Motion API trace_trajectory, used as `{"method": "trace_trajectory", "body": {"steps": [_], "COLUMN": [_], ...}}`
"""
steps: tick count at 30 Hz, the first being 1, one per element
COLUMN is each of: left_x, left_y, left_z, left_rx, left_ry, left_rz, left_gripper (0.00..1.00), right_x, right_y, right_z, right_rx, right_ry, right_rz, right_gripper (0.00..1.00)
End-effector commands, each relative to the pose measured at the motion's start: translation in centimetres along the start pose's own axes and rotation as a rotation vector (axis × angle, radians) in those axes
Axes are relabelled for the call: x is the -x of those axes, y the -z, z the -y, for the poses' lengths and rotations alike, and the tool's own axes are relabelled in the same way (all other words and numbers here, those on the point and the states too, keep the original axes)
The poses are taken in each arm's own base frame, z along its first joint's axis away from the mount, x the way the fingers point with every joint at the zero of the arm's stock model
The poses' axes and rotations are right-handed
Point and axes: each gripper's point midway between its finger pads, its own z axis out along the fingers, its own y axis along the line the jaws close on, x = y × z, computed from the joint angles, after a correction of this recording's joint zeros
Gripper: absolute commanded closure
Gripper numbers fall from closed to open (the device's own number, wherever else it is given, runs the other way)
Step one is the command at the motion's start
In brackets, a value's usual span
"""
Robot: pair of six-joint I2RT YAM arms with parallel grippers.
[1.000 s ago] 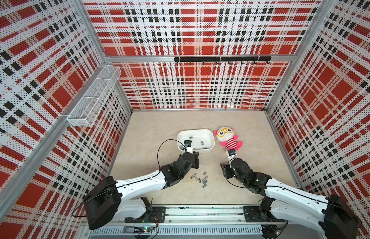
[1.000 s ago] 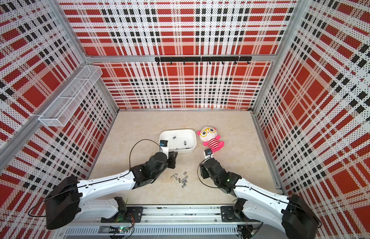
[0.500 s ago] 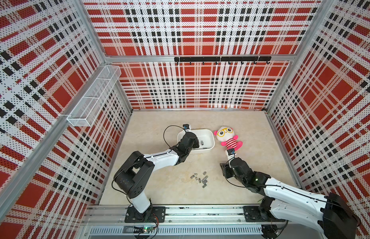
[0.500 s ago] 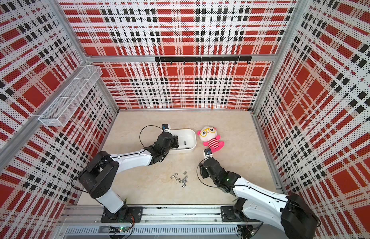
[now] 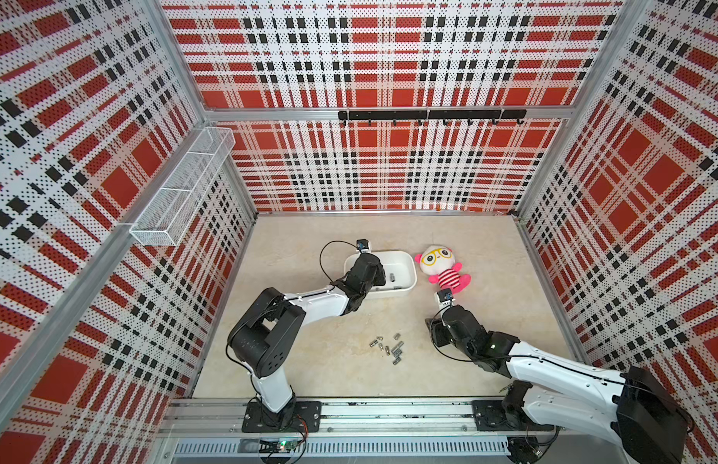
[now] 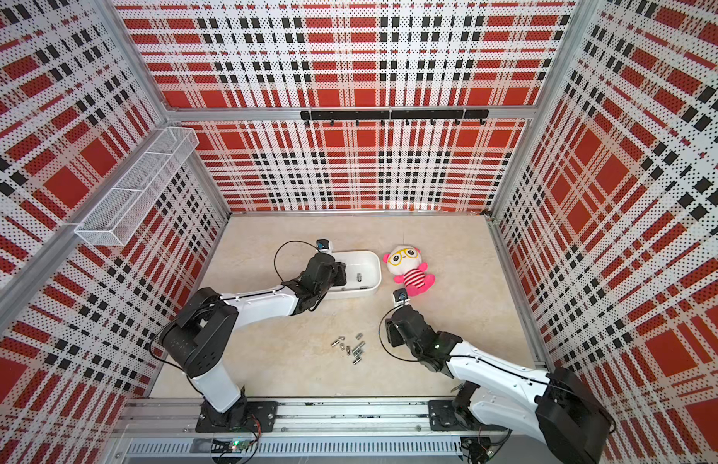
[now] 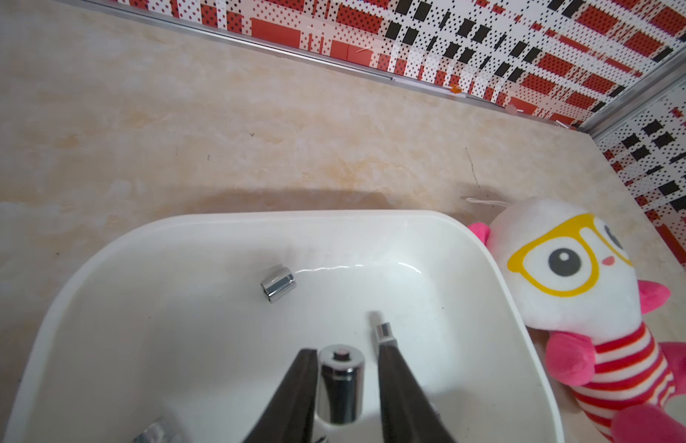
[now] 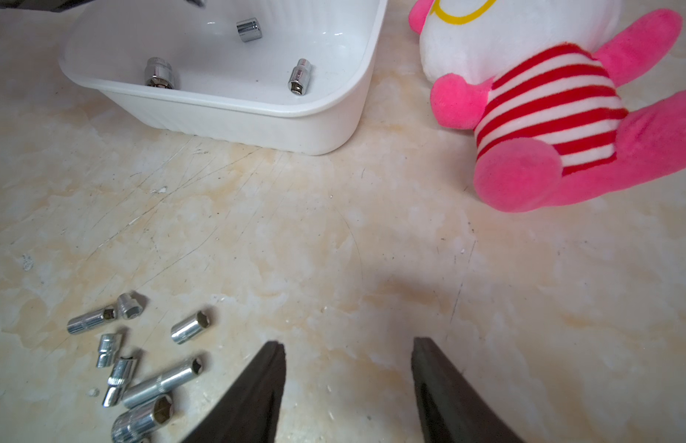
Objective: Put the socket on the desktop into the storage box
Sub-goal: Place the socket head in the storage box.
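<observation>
Over the storage box (image 7: 257, 213), the left hand (image 7: 347, 351) is slightly parted around a chrome socket (image 7: 340, 387), with a gap on one side. Other sockets (image 7: 278, 284) lie inside the box, and a plush doll (image 7: 564, 268) lies just beside its end. The right hand (image 8: 349, 341) is open and empty above the bare desk (image 8: 372, 230), with loose sockets (image 8: 190, 326) nearby.

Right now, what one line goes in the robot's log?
left gripper: open, shiny metal socket between jaws, over white plastic storage box | right gripper: open, empty | loose sockets on beige tabletop: several
</observation>
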Motion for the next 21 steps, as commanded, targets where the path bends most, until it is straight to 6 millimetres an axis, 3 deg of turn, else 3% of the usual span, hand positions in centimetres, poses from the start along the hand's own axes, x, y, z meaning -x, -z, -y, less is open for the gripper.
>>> {"method": "trace_trajectory", "body": {"steps": [1, 7, 13, 17, 21], "left_x": [0.6, 1.6, 1.7, -0.2, -1.9], "left_y": [0.1, 1.5, 4.3, 6.2, 8.5], "left_z": [0.4, 1.0, 4.3, 6.3, 7.0], "left_rx": [0.004, 0.001, -0.027, -0.102, -0.185], "left_ry": [-0.016, -0.037, -0.091, -0.079, -0.027], "left_rz": [0.014, 0.051, 0.087, 0.043, -0.026], "left_gripper": [0.61, 0.55, 0.55, 0.56, 0.57], "right_x": [1.4, 1.4, 1.4, 1.4, 1.4], "right_y": [0.5, 0.4, 0.4, 0.5, 0.6], "right_z": [-0.8, -0.9, -1.5, -2.2, -2.9], "right_rx": [0.03, 0.033, 0.054, 0.085, 0.1], "right_ry": [-0.002, 0.001, 0.007, 0.016, 0.03], "right_rz": [0.038, 0.036, 0.032, 0.03, 0.029], "right_gripper": [0.41, 0.41, 0.41, 0.41, 0.41]}}
